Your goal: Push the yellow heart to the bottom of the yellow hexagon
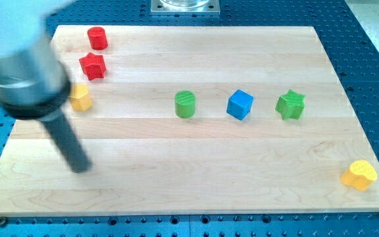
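The yellow heart (359,175) lies near the board's bottom right corner. The yellow hexagon (81,97) sits at the view's left, partly hidden behind my arm's blurred grey body. My dark rod comes down from the upper left, and my tip (79,167) rests on the board below the hexagon, far to the left of the heart.
A red cylinder (97,37) and a red star (93,66) sit at the upper left, above the hexagon. A green cylinder (185,104), a blue cube (239,105) and a green star (291,105) form a row across the middle. The wooden board (196,191) lies on a blue perforated table.
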Robot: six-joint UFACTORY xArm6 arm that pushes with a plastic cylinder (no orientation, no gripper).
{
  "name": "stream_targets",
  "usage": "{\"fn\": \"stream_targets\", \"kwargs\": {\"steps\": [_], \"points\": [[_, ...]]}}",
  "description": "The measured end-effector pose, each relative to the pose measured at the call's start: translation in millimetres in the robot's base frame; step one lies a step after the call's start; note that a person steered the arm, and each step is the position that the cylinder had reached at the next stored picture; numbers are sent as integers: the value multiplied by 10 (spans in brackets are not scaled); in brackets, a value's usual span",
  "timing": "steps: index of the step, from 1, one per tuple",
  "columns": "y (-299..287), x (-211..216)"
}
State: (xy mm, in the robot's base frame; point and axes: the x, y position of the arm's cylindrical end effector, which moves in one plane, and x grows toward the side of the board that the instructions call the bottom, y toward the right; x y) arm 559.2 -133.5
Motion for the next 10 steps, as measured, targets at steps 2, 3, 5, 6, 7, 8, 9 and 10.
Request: {"fn": "stream_targets", "kwargs": {"steps": [2,3,5,6,7,8,9,10], "points": [[2714,-453],[4042,-498],[4250,249],[2763,96],[2523,-76],[2952,191],[2573,512],[1842,560]]}}
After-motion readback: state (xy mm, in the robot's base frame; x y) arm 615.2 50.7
